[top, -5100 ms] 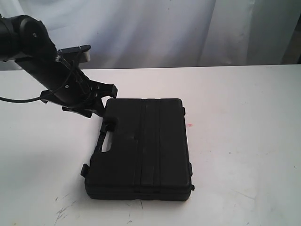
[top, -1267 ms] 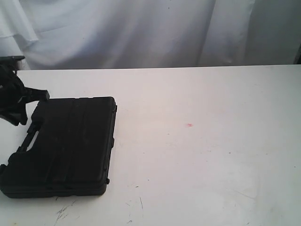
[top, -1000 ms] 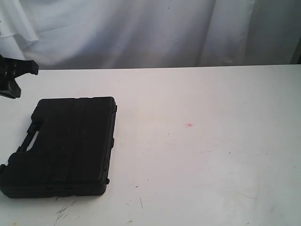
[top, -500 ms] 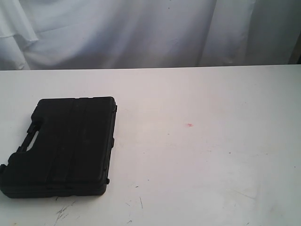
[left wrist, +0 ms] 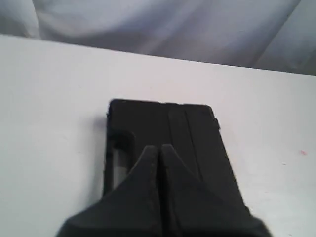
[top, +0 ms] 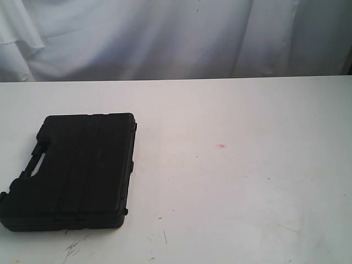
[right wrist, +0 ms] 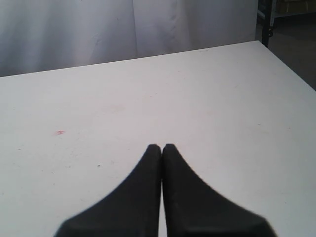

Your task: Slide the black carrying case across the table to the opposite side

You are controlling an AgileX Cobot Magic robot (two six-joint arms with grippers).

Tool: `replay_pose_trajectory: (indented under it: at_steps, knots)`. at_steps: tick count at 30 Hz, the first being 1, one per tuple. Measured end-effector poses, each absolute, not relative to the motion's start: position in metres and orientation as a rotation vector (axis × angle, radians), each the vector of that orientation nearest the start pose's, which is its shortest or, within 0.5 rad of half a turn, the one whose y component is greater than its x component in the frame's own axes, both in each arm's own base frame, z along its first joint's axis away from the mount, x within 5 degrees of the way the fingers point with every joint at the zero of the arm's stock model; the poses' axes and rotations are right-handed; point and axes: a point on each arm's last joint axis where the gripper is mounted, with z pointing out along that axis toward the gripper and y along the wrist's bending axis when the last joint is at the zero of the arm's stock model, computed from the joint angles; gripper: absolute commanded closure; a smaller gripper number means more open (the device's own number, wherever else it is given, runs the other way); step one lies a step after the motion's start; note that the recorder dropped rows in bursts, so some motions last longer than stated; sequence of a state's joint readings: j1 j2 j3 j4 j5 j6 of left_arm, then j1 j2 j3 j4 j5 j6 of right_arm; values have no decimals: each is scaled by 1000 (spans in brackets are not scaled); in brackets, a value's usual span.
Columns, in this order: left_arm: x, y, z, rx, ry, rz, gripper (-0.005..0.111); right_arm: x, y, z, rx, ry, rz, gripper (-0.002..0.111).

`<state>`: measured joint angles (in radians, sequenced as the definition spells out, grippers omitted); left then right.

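White table [top: 247, 192] fills your exterior view from the bottom edge up to a straight far edge. Nearest you, at the lower left of the frame, faint dark scratch marks [top: 74, 245] cross its surface. Just beyond them the case [top: 82, 170] lies flat at the left of the frame, its near corner reaching the frame's left edge, with raised ribs [top: 74, 181] running from near to far. Its cut-out handle [top: 37, 162] faces the left edge of the frame, and a small latch [top: 135, 125] shows on its right side. Well apart from the case, near the middle of the frame, you have a tiny red speck [top: 221, 146]. Behind the table a white cloth [top: 165, 38] hangs in folds.

Your left hand [left wrist: 159, 148] is closed, fingers pressed together with nothing between them. Its wrist view looks past the tips onto the case, and they do not touch it. Your right hand [right wrist: 162, 147] is likewise closed on nothing, over bare table with the red speck in sight
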<state>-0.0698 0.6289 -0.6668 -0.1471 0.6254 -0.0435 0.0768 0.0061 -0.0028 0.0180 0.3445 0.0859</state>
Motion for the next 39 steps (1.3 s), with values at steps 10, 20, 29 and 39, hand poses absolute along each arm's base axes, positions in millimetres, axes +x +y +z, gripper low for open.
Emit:
replay_pose_trajectory:
  at_steps: [10, 20, 29, 39]
  knots:
    - [92, -5, 345, 87, 1923, -13, 107, 54, 5, 183, 20, 1833, 132, 108]
    - [87, -2, 337, 100, 1931, 48, 107, 54, 5, 183, 20, 1833, 132, 108]
    - [68, 0, 287, -4, 1926, 1, 107, 54, 5, 183, 20, 1833, 132, 108]
    - [51, 0, 247, -31, 1860, -25, 107, 54, 5, 183, 20, 1833, 132, 108]
